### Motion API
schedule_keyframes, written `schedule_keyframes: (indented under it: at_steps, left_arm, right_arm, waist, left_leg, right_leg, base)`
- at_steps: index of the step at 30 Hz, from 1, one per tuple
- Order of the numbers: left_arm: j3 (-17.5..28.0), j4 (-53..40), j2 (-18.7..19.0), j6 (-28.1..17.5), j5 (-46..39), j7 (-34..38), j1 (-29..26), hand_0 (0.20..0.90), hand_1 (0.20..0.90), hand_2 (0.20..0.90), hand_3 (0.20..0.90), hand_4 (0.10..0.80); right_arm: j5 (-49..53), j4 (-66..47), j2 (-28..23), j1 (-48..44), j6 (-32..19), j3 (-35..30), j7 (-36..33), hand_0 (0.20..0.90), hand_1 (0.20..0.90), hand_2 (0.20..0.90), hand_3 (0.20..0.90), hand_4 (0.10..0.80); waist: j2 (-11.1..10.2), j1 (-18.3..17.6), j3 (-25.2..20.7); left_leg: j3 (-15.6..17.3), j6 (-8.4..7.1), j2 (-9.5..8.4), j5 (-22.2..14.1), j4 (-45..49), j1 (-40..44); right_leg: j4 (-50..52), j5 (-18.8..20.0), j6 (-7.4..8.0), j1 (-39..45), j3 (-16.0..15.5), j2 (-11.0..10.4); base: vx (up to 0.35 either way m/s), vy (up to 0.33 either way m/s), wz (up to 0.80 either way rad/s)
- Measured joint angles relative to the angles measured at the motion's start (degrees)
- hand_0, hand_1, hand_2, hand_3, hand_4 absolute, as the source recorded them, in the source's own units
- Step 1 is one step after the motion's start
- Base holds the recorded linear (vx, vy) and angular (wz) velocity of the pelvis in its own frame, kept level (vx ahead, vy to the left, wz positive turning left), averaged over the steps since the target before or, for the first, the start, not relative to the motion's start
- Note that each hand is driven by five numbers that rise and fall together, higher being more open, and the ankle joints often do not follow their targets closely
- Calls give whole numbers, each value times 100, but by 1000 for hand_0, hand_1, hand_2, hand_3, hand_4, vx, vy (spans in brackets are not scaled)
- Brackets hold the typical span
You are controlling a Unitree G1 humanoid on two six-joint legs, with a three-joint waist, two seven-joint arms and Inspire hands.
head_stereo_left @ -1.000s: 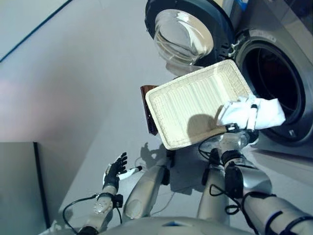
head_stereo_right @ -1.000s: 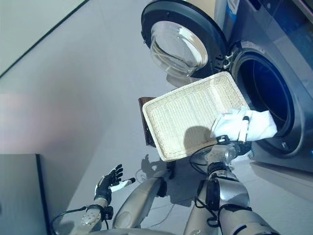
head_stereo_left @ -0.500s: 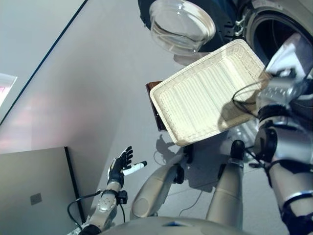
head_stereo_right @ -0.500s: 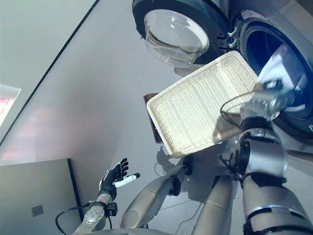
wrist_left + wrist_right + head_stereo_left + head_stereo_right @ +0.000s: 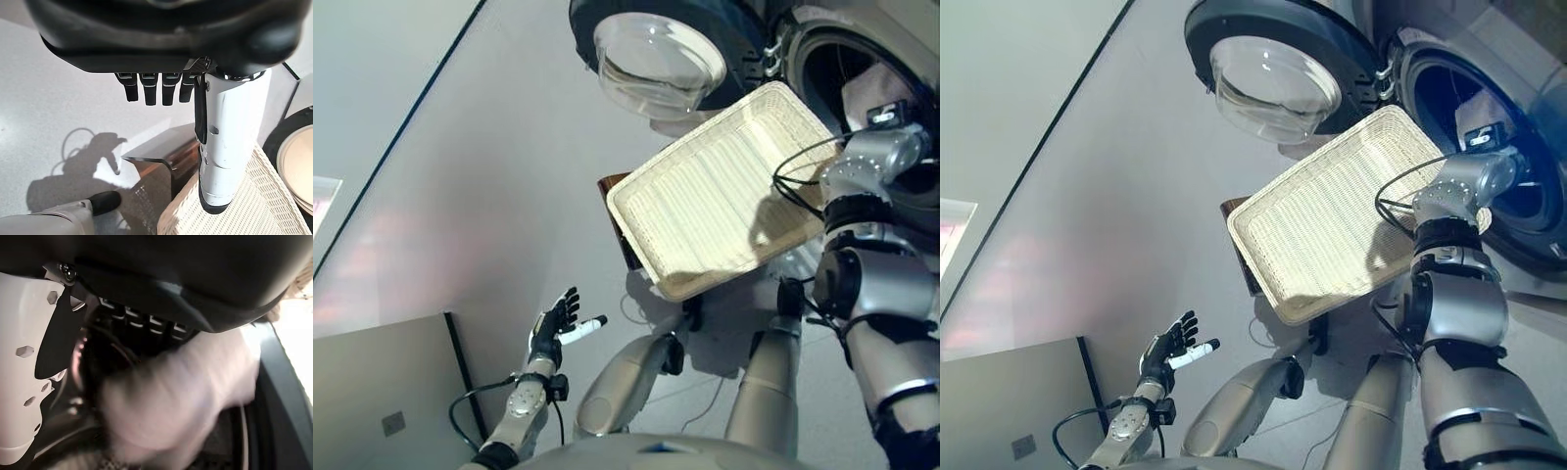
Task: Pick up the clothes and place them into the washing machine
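Right hand is inside the washer opening, well past the basket. White cloth lies just beyond its fingers, within the drum mouth. Those fingers have let go; the cloth is blurred. Its long axis cannot be read; it appears bunched, hanging down into the drum. Right hand is far the nearer. Left hand hangs well above the floor, fingers straight, holding nothing. Door stands wide, basket appears empty. Judgement: release is the step in hand
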Motion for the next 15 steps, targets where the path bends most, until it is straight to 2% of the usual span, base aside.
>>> schedule_keyframes:
  at_steps: [7, 15]
  left_arm:
    - [-2, 44, -2, 1, 15, -2, 43, 900, 900, 900, 900, 800]
    - [0, 63, -6, 4, 36, -1, 179, 900, 900, 900, 900, 800]
  right_arm:
    - [66, 154, 431, 462, -28, -165, 92, 900, 900, 900, 900, 800]
    - [40, 363, 390, 761, 108, 31, 194, 900, 900, 900, 900, 800]
  waist:
    - [16, -191, -31]
    - [72, -143, -269]
  left_leg:
    - [6, -5, -3, -9, -5, 103]
    - [-9, -18, -1, -17, -3, 94]
  right_leg:
    - [-15, -7, -9, 107, 14, -1]
    - [-13, 4, -13, 112, -7, -1]
  base:
    - [0, 0, 0]
    - [-4, -6, 1]
